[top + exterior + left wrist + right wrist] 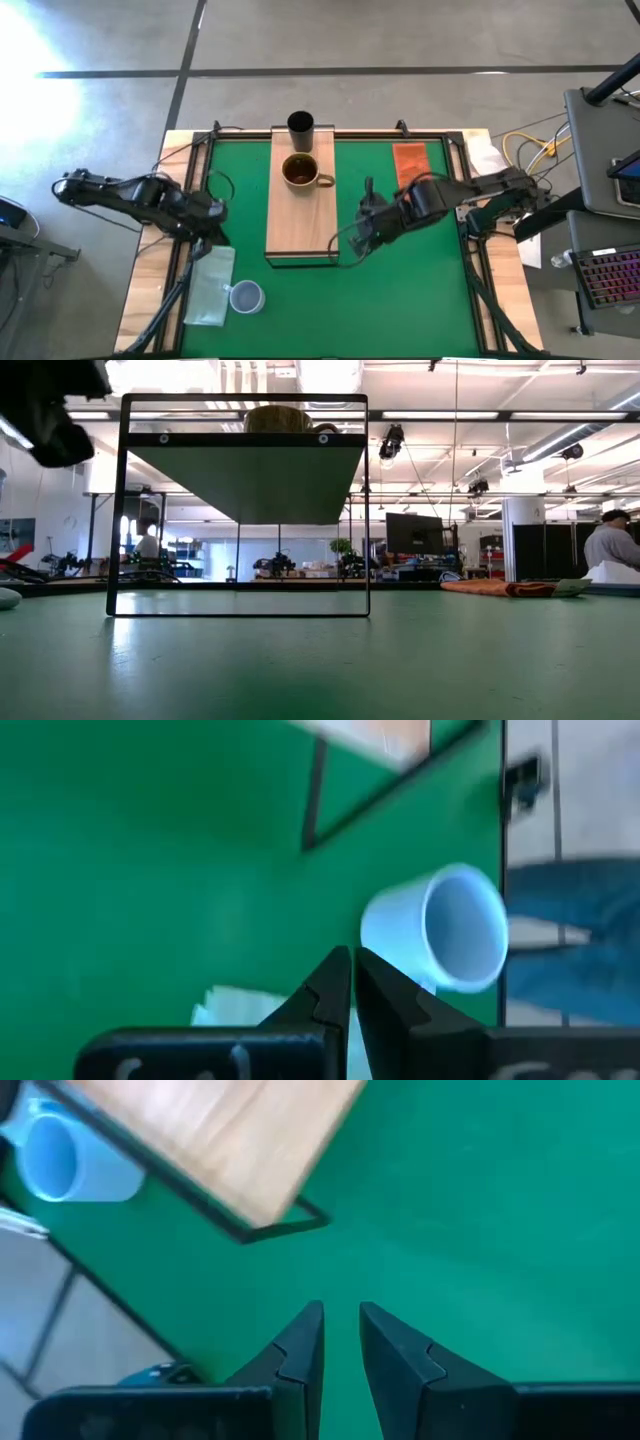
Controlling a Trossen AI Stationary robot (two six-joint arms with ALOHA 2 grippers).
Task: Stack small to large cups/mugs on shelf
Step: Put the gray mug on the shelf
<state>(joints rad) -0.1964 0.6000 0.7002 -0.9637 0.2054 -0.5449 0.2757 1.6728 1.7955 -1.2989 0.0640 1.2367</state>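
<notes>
The light-wood shelf (300, 215) stands in the middle of the green table. The black cup (300, 124) stands upright at its far end. The brown mug (303, 172) stands just in front of it, handle toward the right. The pale blue-grey mug (246, 297) stands upright on the table near the front left; it also shows in the left wrist view (450, 930) and the right wrist view (65, 1160). My left gripper (207, 236) (352, 970) is shut and empty, left of the shelf and beyond the blue mug. My right gripper (362, 236) (340, 1320) is open a little and empty, right of the shelf's near end.
A pale green cloth (210, 285) lies beside the blue mug at the front left. An orange-brown cloth (410, 160) lies at the far right of the table. The shelf is raised on a dark wire frame (245, 605). A person (610, 545) is in the room behind.
</notes>
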